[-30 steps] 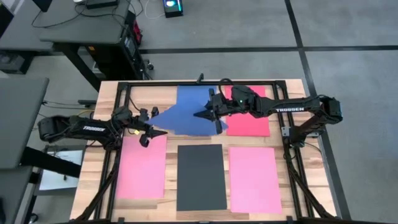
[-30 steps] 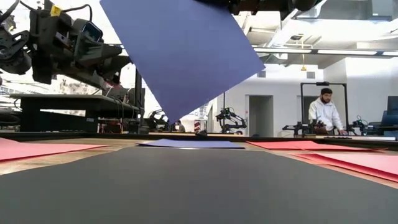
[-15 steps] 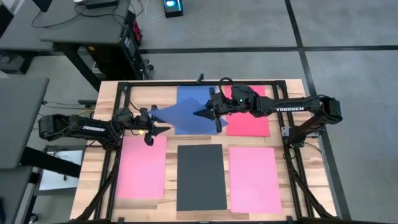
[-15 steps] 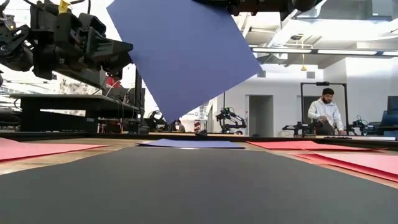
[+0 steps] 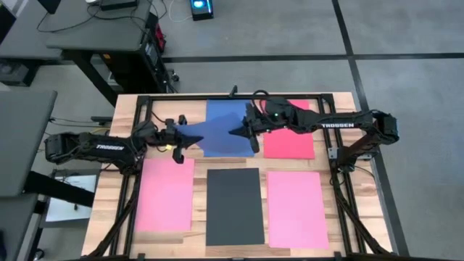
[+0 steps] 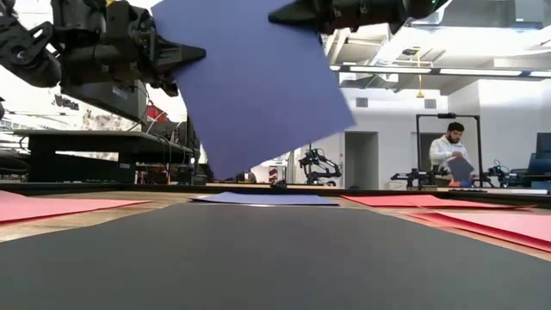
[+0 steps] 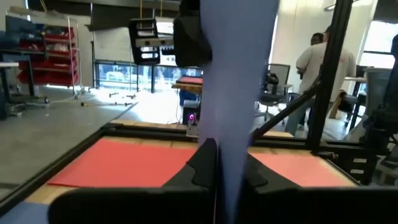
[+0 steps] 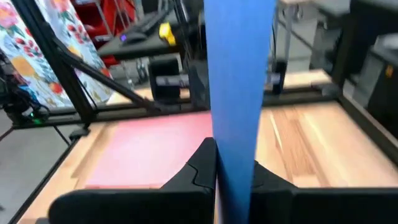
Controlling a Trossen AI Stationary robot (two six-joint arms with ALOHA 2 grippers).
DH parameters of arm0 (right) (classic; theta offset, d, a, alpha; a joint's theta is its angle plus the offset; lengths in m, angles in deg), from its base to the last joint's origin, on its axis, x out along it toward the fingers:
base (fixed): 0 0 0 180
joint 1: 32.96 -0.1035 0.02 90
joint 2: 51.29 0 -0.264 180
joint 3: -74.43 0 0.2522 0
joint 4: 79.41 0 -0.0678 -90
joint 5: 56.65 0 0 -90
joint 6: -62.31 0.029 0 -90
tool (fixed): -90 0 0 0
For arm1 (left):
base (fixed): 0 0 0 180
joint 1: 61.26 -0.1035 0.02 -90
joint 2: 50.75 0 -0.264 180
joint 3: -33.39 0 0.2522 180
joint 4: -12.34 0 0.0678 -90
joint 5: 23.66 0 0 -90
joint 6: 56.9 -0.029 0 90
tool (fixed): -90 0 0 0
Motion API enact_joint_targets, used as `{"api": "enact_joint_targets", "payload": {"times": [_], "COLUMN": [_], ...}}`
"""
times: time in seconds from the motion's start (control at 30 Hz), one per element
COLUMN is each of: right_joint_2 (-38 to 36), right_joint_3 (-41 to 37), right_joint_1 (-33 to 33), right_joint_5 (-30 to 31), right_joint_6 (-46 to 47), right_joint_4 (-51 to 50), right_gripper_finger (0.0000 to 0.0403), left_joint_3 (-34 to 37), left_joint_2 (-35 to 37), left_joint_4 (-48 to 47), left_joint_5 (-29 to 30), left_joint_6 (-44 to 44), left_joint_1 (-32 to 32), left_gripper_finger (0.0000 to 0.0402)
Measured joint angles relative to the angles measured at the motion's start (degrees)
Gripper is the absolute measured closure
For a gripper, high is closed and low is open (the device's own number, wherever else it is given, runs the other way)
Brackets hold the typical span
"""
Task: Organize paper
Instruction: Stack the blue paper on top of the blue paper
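Black sheet (image 5: 234, 206) flat on table (image 5: 123, 119) nearest, pink sheets (image 5: 165, 193) either side. Above, left tool (image 5: 181, 139) and right tool (image 5: 243, 131) both clamped on lifted blue sheet (image 5: 206, 131), held on edge. Red sheet (image 5: 290, 143) far right.

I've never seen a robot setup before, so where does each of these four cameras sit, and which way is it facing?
High view: overhead, looking straight down at both arms holding a lifted blue paper sheet.
Low view: table height, looking level across a flat dark grey paper sheet.
Left wrist view: on the left arm, its left gripper pinching the blue sheet.
Right wrist view: likewise, right gripper.
All four share the blue sheet.
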Motion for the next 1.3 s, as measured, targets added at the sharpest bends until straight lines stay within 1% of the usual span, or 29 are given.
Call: {"api": "enact_joint_targets", "payload": {"times": [0.17,0.3,0.4,0.47,0.63,0.83,0.93,1.07,1.3], "right_joint_2": [0.0,0.0,0.0,0.0,0.0,0.0,0.0,0.0,0.8], "right_joint_3": [0.0,0.0,0.0,0.0,-1.2,-1.7,-1.7,-1.7,-1.7], "right_joint_1": [0.9,1.3,1.3,1.7,3.8,7.2,8.6,8.6,7.4], "right_joint_5": [0.0,0.2,4.0,5.6,5.9,5.8,3.7,-0.7,-1.2], "right_joint_6": [1.7,2.2,5.8,9.2,11.7,16.1,19.4,22.3,23.4], "right_joint_4": [-4.7,-6.5,-7.5,-8.1,-7.9,-8.2,-8.5,-8.6,-12.7], "right_gripper_finger": [0.0403,0.0403,0.0403,0.0403,0.0403,0.0403,0.0403,0.0403,0.0403], "left_joint_3": [-2.4,-4.8,-7.0,-8.9,-12.7,-15.7,-16.3,-16.3,-16.3], "left_joint_2": [0.0,0.0,0.0,0.0,0.0,0.0,0.0,0.0,0.0], "left_joint_4": [-5.8,-8.5,-11.5,-13.9,-21.8,-30.8,-31.8,-31.6,-32.1], "left_joint_5": [0.3,0.3,0.3,0.3,1.3,1.6,-0.2,-1.9,-3.4], "left_joint_6": [-0.1,-0.1,0.6,2.0,4.6,10.7,12.8,14.5,15.6], "left_joint_1": [-0.2,-0.3,-1.2,-2.2,-5.3,-10.7,-12.7,-13.3,-13.3], "left_gripper_finger": [0.0401,0.0401,0.0401,0.0401,0.0401,0.0401,0.0401,0.0401,0.0401]}}
